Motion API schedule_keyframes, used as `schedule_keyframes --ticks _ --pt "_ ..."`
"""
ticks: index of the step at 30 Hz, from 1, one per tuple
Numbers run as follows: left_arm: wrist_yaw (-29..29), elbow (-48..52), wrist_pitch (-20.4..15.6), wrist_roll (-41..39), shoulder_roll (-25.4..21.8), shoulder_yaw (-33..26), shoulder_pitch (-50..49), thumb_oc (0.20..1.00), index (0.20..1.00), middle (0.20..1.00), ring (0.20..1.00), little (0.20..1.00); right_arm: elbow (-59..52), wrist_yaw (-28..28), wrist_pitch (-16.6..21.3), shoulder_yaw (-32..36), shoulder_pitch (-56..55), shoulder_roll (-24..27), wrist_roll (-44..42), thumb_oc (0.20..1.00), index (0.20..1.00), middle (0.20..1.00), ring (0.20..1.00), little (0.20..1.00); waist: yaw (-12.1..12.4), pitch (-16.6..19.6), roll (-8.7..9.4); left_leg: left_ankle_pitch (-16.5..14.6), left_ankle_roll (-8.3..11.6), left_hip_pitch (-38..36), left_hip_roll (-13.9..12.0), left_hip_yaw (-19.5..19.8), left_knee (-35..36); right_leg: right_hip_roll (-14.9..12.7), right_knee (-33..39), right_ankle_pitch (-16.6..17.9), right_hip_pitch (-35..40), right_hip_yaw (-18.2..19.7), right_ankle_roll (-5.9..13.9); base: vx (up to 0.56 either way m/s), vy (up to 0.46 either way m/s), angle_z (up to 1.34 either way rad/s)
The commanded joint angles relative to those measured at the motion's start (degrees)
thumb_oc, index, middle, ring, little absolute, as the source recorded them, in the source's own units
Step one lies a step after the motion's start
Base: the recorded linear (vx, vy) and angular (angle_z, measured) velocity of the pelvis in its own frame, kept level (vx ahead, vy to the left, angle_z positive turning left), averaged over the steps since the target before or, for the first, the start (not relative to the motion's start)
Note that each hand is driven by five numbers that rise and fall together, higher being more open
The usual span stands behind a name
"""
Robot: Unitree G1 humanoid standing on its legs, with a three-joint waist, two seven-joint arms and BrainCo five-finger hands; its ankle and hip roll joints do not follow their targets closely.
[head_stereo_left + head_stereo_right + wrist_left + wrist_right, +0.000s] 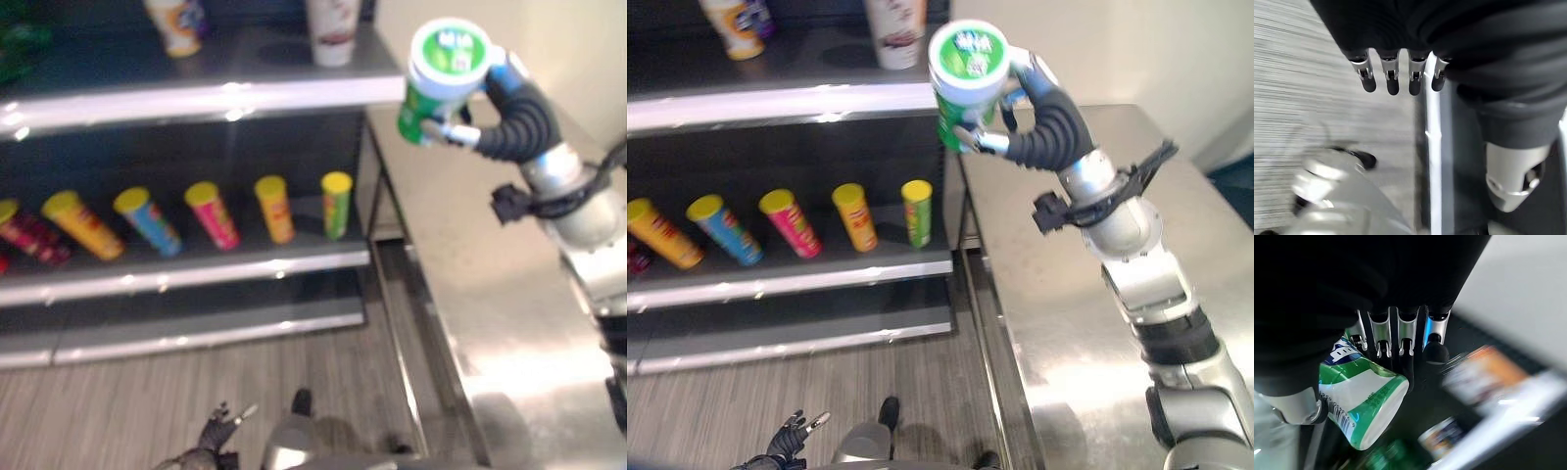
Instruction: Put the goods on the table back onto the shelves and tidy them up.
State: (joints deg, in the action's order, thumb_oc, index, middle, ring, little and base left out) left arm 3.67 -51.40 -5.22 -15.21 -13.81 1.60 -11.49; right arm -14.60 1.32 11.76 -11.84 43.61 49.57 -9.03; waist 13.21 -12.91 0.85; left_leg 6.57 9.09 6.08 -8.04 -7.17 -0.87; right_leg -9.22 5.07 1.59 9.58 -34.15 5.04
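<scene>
My right hand (1043, 122) is raised beside the shelf's right end with its fingers (1400, 340) curled round a green and white cup (967, 78), lid (449, 51) turned up toward the camera. The cup (1361, 406) hangs in the air level with the top shelf board (196, 93), just off its right edge. Low over the floor hangs my left hand (211, 436), its fingers (1393, 78) loosely straight with nothing in them. On the middle shelf (196, 269) stands a row of several upright snack tubes (274, 208).
A few cups (331, 29) stand on the top shelf. A steel table (1068, 313) runs along the right, its near edge close to the shelf's side. Striped grey floor (196, 401) lies in front of the shelves.
</scene>
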Motion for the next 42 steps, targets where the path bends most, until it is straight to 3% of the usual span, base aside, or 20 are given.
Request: schedule_keyframes --ticks 1,2,3,6,8,10,12,13,15,17,18,20,21,22,24,25,26,31,37,42 --pt "1.24 0.39 -1.64 -2.4 -1.91 1.52 1.11 1.0 1.0 1.0 1.0 1.0 1.32 -2.8 1.42 -2.36 0.99 0.13 -1.61 0.2 0.2 0.2 0.2 0.2 -2.24 2.25 1.04 6.78 4.73 -2.77 -9.99 -1.42 -2.69 -1.51 -0.07 1.03 0.02 1.7 4.34 -0.02 0.183 0.03" --pt "1.41 -0.11 -1.63 -2.67 -2.0 1.31 1.01 1.0 1.0 1.0 1.0 1.0 1.59 -2.57 1.15 -3.47 2.36 0.72 -1.69 0.2 0.2 0.2 0.2 0.2 -2.32 2.5 1.07 7.5 5.41 -3.8 -11.74 -1.25 -2.56 -2.59 -0.13 1.73 -0.16 1.2 4.72 -0.01 0.141 0.17" --pt "1.41 -0.15 -1.65 -2.69 -1.88 1.24 1.02 1.0 1.0 1.0 1.0 1.0 1.75 -2.6 1.16 -3.75 2.67 0.72 -1.73 0.2 0.2 0.2 0.2 0.2 -2.45 2.43 0.96 7.56 5.43 -3.93 -11.76 -1.25 -2.41 -2.55 -0.11 1.75 -0.08 1.18 4.76 -0.03 0.192 0.32" --pt "1.72 -1.24 -1.64 -2.73 -1.79 1.33 0.74 1.0 1.0 1.0 1.0 1.0 3.25 -2.84 0.49 -5.01 4.96 1.27 -2.94 0.2 0.2 0.2 0.2 0.2 -3.72 3.35 0.53 10.66 5.91 -5.69 -15.25 -0.24 -1.07 -6.41 -0.66 3.8 -0.6 -0.21 6.89 -0.04 0.278 0.33" --pt "1.93 -1.82 -1.5 -1.94 -2.14 2.09 0.94 1.0 1.0 1.0 1.0 1.0 4.58 -3.14 -0.33 -5.52 6.6 2.71 -3.58 0.2 0.2 0.2 0.2 0.2 -4.95 4.26 -0.37 10.36 5.91 -6.98 -15.04 1.25 1.04 -9.74 -1.1 5.85 -1.08 -0.45 8.98 -0.04 0.378 0.28" --pt "1.8 -2.07 -1.38 -1.76 -2.26 2.47 1.28 1.0 1.0 1.0 1.0 1.0 4.64 -2.95 -0.74 -5.45 6.62 3.27 -4.38 0.2 0.2 0.2 0.2 0.2 -5.61 4.42 -0.69 9.11 5.91 -7.33 -14.75 0.67 1.76 -10.94 -1.22 6.74 -0.89 -0.94 9.37 0.0 0.227 0.64" --pt "1.53 -2.27 -1.05 -1.26 -2.76 3.15 1.67 1.0 1.0 1.0 1.0 1.0 5.53 -3.22 -1.21 -4.46 6.1 3.07 -4.78 0.2 0.2 0.2 0.2 0.2 -5.81 4.91 -0.86 5.27 5.91 -7.7 -13.59 -0.53 2.51 -12.55 -1.42 7.97 -0.31 -1.54 9.93 0.01 0.272 0.41" --pt "1.3 -2.78 -0.9 -0.71 -3.67 3.91 2.54 1.0 1.0 1.0 1.0 1.0 6.85 -4.08 -1.83 -3.49 5.25 3.41 -3.71 0.2 0.2 0.2 0.2 0.2 -5.28 5.05 -0.12 1.58 5.91 -7.95 -11.44 -1.35 3.18 -15.05 -2.01 9.3 0.26 -2.56 9.96 0.04 0.324 0.25" --pt "1.72 -2.78 -0.89 -0.52 -4.34 3.79 2.75 1.0 1.0 1.0 1.0 1.0 7.14 -4.74 -2.28 -3.21 4.8 2.67 -2.37 0.2 0.2 0.2 0.2 0.2 -5.24 4.9 0.3 -0.61 5.14 -8.79 -8.59 -1.48 4.66 -17.42 -2.91 11.42 -0.97 -1.72 9.96 0.04 0.271 0.35" --pt "1.86 -3.61 -0.67 0.58 -4.91 3.36 2.87 1.0 1.0 1.0 1.0 1.0 6.36 -4.23 -2.84 -3.66 5.09 2.62 -0.54 0.2 0.2 0.2 0.2 0.2 -5.1 4.72 1.33 -2.27 3.18 -9.3 -5.76 -2.5 5.04 -19.89 -3.58 14.24 -2.62 -0.47 9.96 0.01 0.341 0.11" --pt "2.06 -5.07 -0.48 1.58 -5.35 2.2 2.21 1.0 1.0 1.0 1.0 1.0 7.16 -4.3 -3.43 -5.42 7.07 1.39 0.53 0.2 0.2 0.2 0.2 0.2 -3.86 4.22 1.95 -4.3 0.93 -10.87 -2.53 -4.8 5.58 -22.64 -6.69 16.14 -4.76 -0.43 9.96 0.01 0.362 -0.11" --pt "2.14 -5.6 -0.47 1.75 -5.7 1.9 2.25 1.0 1.0 1.0 1.0 1.0 7.77 -4.27 -3.53 -6.58 8.54 1.25 0.67 0.2 0.2 0.2 0.2 0.2 -3.71 3.66 2.03 -4.3 0.26 -11.23 -1.87 -5.52 5.85 -22.78 -9.35 15.91 -5.98 0.13 9.96 -0.01 0.286 -0.47" --pt "2.23 -5.88 -0.29 1.92 -6.19 1.8 2.3 1.0 1.0 1.0 1.0 1.0 7.92 -4.19 -3.61 -7.07 9.35 1.35 0.19 0.2 0.2 0.2 0.2 0.2 -4.24 3.1 2.08 -4.03 -0.3 -10.89 -1.27 -5.24 5.87 -21.56 -11.14 15.07 -7.09 2.36 9.96 0.02 0.351 -0.5" --pt "2.26 -6.42 -0.39 2.29 -7.16 2.2 2.58 1.0 1.0 1.0 1.0 1.0 8.51 -3.31 -3.19 -8.21 11.01 0.9 -1.74 0.2 0.2 0.2 0.2 0.2 -5.41 2.16 1.79 -4.22 -1.04 -11.05 -0.72 -4.68 5.87 -16.23 -13.19 10.65 -9.42 8.45 9.52 0.06 0.301 -0.22" --pt "2.05 -5.82 -0.48 2.15 -7.93 2.78 3.09 1.0 1.0 1.0 1.0 1.0 9.76 -2.89 -3.34 -10.51 14.03 1.94 -2.5 0.2 0.2 0.2 0.2 0.2 -5.71 2.19 1.89 -4.08 -1.31 -10.71 -0.24 -4.1 5.87 -11.19 -11.9 6.83 -11.05 12.05 8.38 0.1 0.182 0.14" --pt "2.53 -6.8 -0.34 2.18 -7.98 3.08 3.94 1.0 1.0 1.0 1.0 1.0 10.3 -3.56 -3.06 -11.14 15.03 2.02 -3.59 0.2 0.2 0.2 0.2 0.2 -5.52 2.16 2.57 -4.48 -1.32 -10.66 0.15 -4.18 5.87 -9.29 -8.87 6.19 -10.57 11.39 7.53 0.13 0.035 0.32" --pt "2.37 -5.4 -0.69 0.62 -7.68 3.25 4.36 1.0 1.0 1.0 1.0 1.0 10.95 -3.09 -3.46 -12.46 17.14 1.62 -3.86 0.2 0.2 0.2 0.2 0.2 -5.35 3.16 3.63 -3.84 -1.3 -10.31 0.73 -2.79 5.87 -7.19 -5.59 5.0 -7.91 14.25 7.48 0.14 -0.024 0.62" --pt "2.63 -4.48 -0.67 -1.93 -5.27 4.08 3.74 1.0 1.0 1.0 1.0 1.0 13.62 -3.52 -3.36 -14.96 20.58 0.44 -5.0 0.2 0.2 0.2 0.2 0.2 -4.82 5.02 4.88 -3.33 -0.65 -10.62 0.37 -2.43 5.87 -7.04 -1.22 6.48 -3.64 10.31 8.18 0.11 -0.038 0.33" --pt "2.23 -5.77 -0.12 -0.95 -4.71 4.63 3.11 1.0 1.0 1.0 1.0 1.0 14.89 -3.02 -3.92 -16.12 21.03 -0.6 -5.11 0.2 0.2 0.2 0.2 0.2 -4.38 5.36 4.98 -3.33 -0.46 -10.9 0.29 -2.17 5.87 -7.51 -1.09 6.42 -2.26 8.65 8.45 0.04 -0.007 0.08" --pt "2.76 -7.31 -0.16 -0.61 -5.01 5.36 3.31 1.0 1.0 1.0 1.0 1.0 24.41 -4.78 -4.84 -15.79 22.18 -5.82 -8.97 0.2 0.2 0.2 0.2 0.2 -3.64 5.03 5.08 -3.1 -0.6 -10.47 0.62 -1.68 5.87 -8.04 -1.56 6.79 -2.14 7.96 8.65 0.01 0.004 0.12"
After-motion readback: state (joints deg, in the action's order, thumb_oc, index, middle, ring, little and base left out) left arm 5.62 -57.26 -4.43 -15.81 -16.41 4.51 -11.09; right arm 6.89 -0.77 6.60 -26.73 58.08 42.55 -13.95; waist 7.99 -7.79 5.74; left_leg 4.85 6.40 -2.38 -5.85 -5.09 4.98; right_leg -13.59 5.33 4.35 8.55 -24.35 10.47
